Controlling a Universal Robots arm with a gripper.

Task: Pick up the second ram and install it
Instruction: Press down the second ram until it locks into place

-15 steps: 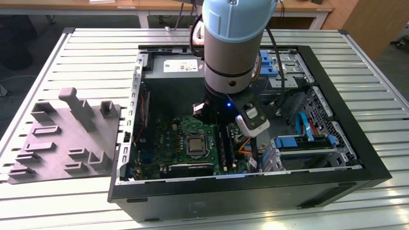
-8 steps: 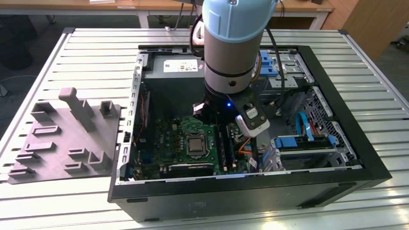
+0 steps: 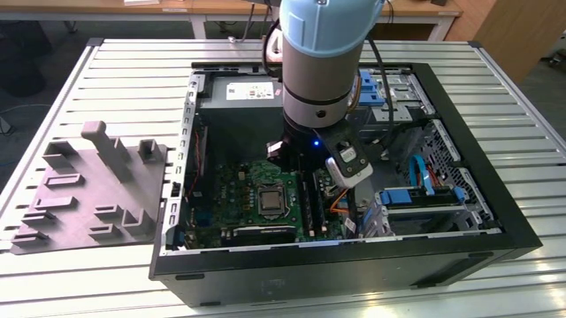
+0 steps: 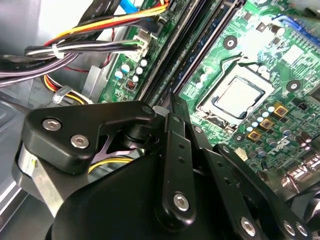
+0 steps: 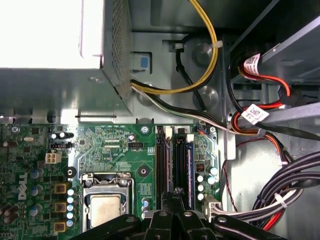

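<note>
My gripper hangs inside the open computer case, low over the black memory slots of the green motherboard. In both wrist views the fingertips are pressed together right above the slots, with nothing visible between them. A thin blue stick stands on edge in the outer slot, just beside the fingertips. Whether it is the second ram I cannot tell.
The CPU socket lies beside the slots. Power supply and cable bundles crowd the far end of the case. Drive bays with blue clips fill the exterior view's right. A grey foam tray lies outside on the slatted table.
</note>
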